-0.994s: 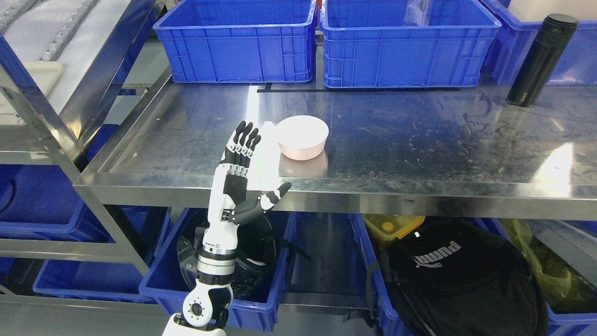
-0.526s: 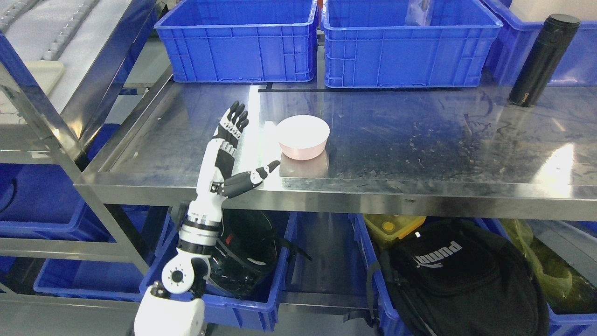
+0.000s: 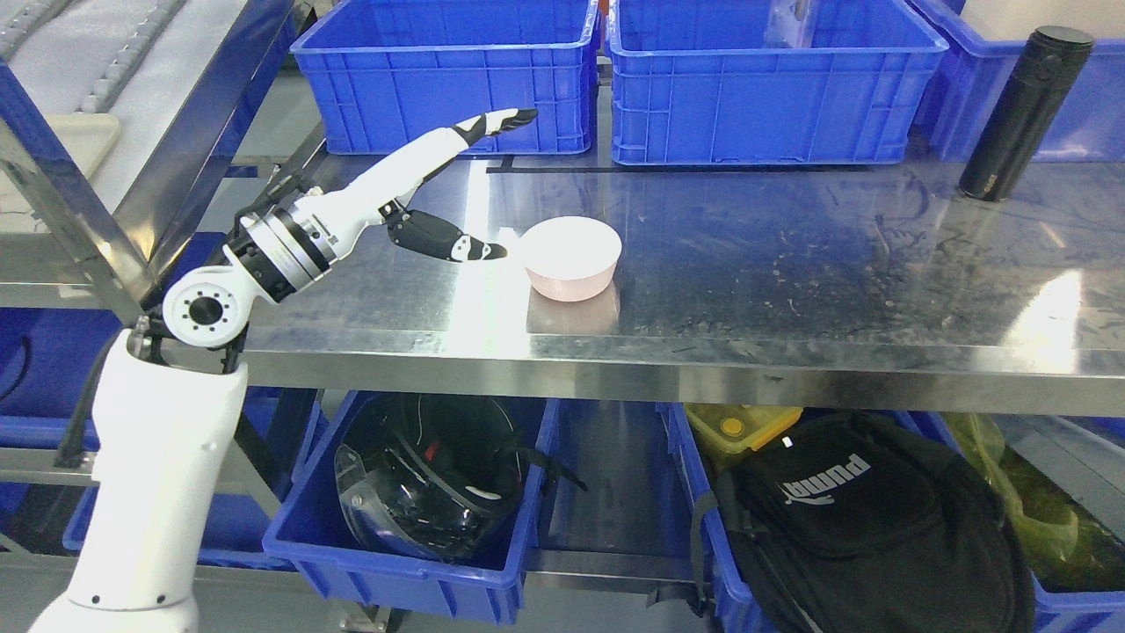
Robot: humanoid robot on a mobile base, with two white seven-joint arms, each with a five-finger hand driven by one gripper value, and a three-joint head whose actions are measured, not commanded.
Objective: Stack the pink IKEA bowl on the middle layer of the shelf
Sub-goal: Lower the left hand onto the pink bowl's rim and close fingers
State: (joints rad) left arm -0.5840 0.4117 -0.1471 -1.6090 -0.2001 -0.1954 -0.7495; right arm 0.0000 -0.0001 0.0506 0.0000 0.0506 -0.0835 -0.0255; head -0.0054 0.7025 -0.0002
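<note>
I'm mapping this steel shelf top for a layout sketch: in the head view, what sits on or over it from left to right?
left hand → pink bowl → black thermos flask, standing in front of a blue crate at the far right.

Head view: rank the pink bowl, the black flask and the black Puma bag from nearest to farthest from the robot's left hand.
1. pink bowl: on the steel shelf, just right of the left hand, by its thumb tip.
2. black Puma bag: on the layer below, lower right.
3. black flask: standing at the shelf's far right.
</note>
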